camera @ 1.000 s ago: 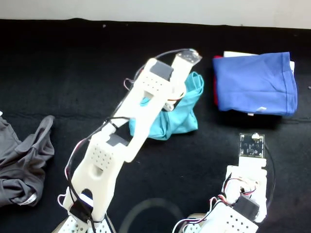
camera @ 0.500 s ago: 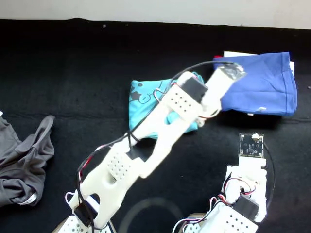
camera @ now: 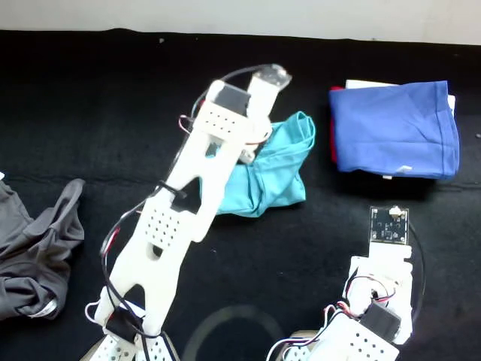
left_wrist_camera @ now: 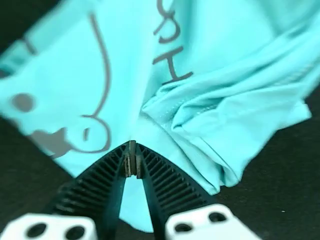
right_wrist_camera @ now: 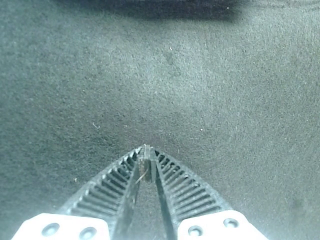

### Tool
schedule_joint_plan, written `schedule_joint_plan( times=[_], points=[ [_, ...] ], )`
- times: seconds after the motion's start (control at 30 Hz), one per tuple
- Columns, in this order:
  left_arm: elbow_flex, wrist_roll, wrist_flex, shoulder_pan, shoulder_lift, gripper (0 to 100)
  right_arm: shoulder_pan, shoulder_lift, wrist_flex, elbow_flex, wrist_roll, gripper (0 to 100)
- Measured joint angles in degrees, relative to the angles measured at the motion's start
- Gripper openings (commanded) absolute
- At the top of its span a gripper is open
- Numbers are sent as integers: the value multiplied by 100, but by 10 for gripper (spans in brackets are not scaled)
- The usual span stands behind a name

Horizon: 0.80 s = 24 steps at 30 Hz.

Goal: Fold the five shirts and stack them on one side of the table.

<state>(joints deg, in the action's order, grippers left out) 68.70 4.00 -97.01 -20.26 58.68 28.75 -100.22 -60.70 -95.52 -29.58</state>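
Black felt-covered desk, pale wall beyond far edge. Left gripper pressed together, empty, over teal shirt, mid-desk toward far edge. Right gripper pressed together over bare felt by near edge. Folded blue shirt topping pile at far right corner. Crumpled grey shirt at left edge.
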Motion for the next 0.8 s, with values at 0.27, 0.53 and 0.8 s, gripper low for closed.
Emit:
schedule_joint_plan(
  times=[0.27, 0.53, 0.8],
  points=[
    [571, 0, 0, -431, 721, 10, 0, 0, 0, 0, 0, 15],
    [1336, 0, -88, -1204, 835, 10, 0, 0, 0, 0, 0, 15],
    [1864, 0, -308, -1486, 659, 10, 0, 0, 0, 0, 0, 15]
  ],
)
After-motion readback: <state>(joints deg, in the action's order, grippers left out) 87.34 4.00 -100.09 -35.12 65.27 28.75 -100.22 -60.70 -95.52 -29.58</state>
